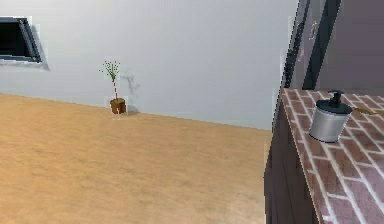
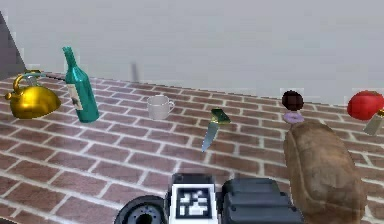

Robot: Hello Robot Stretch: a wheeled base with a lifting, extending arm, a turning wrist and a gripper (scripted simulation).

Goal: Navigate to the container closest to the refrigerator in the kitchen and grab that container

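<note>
Nearest, arm side view 6 o'clock: fingers [image 2: 142, 212] over brick table [image 2: 100, 160]; their state and load could not be told. On table, forward view 3 o'clock, stood grey container [image 1: 328, 118].

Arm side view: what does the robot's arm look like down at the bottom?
The arm is a dark, ridged block. Beside it sits a white square with black marks, and left of that is a dark round part, probably the pincer.
</note>
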